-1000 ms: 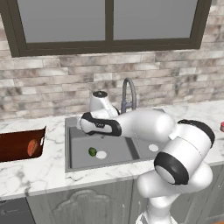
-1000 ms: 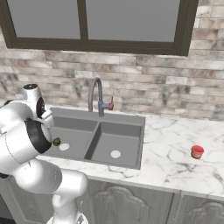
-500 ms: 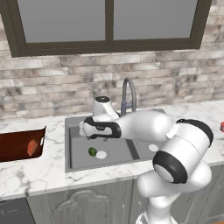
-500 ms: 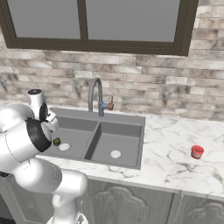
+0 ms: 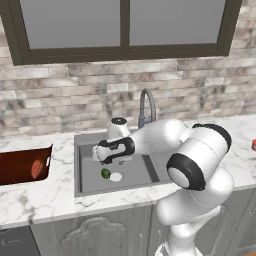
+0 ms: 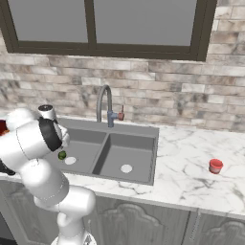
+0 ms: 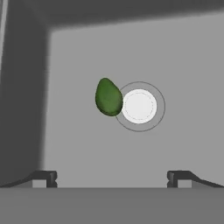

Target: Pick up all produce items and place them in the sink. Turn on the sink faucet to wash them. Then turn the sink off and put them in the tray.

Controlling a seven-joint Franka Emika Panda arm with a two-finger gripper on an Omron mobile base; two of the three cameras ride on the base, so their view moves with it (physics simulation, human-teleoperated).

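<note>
In the middle of the left base view, the gripper (image 5: 102, 156) hangs over the left basin of the sink (image 5: 85, 187), its jaws hard to make out against the white arm. Just below it, on the basin floor, the green fruit (image 5: 105, 173) lies touching the pale drain (image 5: 116, 176). At the left edge of the frame the tray (image 5: 15, 165) sits on the counter with the orange-red vegetable (image 5: 36, 168) lying inside it near its right wall. The faucet (image 5: 146, 106) arches up behind the sink, centre frame, and a bit of a red cup (image 5: 254, 145) peeks in at the right edge.

In the right base view, the fruit (image 6: 62, 155) shows at centre left in the left basin, beside its drain (image 6: 70, 161), just beside the arm. The faucet (image 6: 106, 105) stands at the back of the sink (image 6: 152, 158), and the red cup (image 6: 216, 165) rests on the counter at right.

In the hand view, the two finger tips (image 7: 43, 178) stand far apart at the bottom, released and holding nothing. The fruit (image 7: 107, 97) lies left of centre, overlapping the drain's (image 7: 139, 106) rim.
</note>
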